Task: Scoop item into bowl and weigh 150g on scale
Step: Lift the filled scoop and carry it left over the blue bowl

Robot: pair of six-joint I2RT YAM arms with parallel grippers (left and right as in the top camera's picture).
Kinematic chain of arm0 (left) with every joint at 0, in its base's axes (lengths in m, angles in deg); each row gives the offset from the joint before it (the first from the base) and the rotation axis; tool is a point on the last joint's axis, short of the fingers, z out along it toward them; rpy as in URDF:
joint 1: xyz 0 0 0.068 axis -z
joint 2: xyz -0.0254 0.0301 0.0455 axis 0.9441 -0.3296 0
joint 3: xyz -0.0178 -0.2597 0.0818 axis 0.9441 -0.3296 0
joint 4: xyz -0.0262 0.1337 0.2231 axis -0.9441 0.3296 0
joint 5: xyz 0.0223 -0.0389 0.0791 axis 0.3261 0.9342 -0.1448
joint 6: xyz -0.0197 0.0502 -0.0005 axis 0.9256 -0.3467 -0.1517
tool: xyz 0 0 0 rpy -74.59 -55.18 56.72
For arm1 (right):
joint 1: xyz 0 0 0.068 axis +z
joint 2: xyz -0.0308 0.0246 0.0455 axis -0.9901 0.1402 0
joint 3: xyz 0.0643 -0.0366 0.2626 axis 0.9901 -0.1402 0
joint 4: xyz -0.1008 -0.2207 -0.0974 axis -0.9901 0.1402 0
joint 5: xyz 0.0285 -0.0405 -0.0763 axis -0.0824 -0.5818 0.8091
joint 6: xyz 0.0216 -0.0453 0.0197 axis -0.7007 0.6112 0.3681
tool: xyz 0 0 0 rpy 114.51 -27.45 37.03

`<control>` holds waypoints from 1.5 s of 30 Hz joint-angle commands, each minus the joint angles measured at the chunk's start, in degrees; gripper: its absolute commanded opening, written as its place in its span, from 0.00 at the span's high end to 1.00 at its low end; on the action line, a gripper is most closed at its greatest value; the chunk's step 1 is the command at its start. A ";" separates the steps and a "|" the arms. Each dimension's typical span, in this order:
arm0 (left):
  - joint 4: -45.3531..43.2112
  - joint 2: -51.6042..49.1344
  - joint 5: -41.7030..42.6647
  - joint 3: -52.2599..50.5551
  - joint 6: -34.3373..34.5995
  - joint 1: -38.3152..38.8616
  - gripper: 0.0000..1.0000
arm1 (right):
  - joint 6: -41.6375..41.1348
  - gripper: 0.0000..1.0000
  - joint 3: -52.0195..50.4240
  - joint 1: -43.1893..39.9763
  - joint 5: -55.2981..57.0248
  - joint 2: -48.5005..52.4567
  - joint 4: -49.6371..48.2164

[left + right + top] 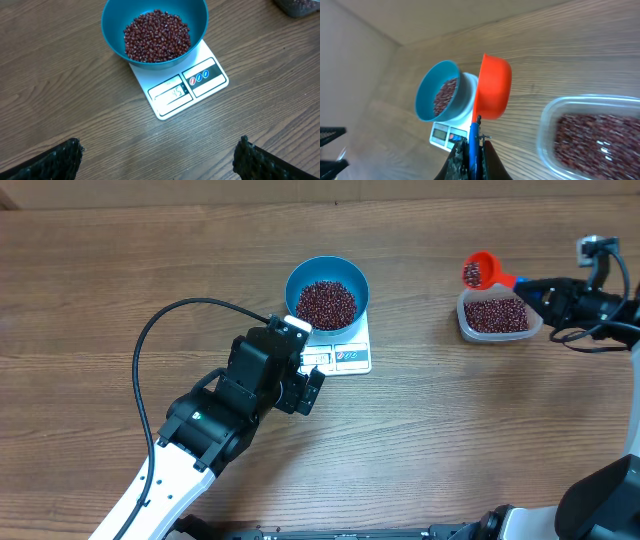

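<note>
The blue bowl (297, 277) holds a heap of dark red-brown beans (326, 303) and stands on the white scale (350, 358). My left gripper (303, 387) hovers open just in front of the scale, with nothing between its fingers. In the left wrist view the bowl (112, 25), the beans (157, 35) and the scale (200, 80) lie ahead of the left gripper (160, 150). My right gripper (535, 288) is shut on the blue handle of the red scoop (478, 270). Some beans lie in the scoop, which is above the tub's far left corner. In the right wrist view the scoop (495, 87) sticks out of the right gripper (474, 150).
A clear plastic tub (463, 320) of beans sits on the wooden table at the right, seen also in the right wrist view as the tub (545, 130). The left arm's black cable (150, 340) loops over the table on the left.
</note>
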 commanded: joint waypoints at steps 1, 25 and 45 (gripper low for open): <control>-0.11 -0.24 -0.55 -0.02 0.20 -0.15 0.00 | -0.02 0.96 0.63 3.06 -2.14 -1.20 -0.46; -0.11 -0.24 -0.55 -0.02 0.20 -0.15 0.00 | -6.73 0.96 0.63 20.92 0.87 -1.18 -13.60; -0.11 -0.24 -0.55 -0.02 0.20 -0.15 0.00 | -7.96 0.96 0.63 28.76 8.07 -1.01 -18.47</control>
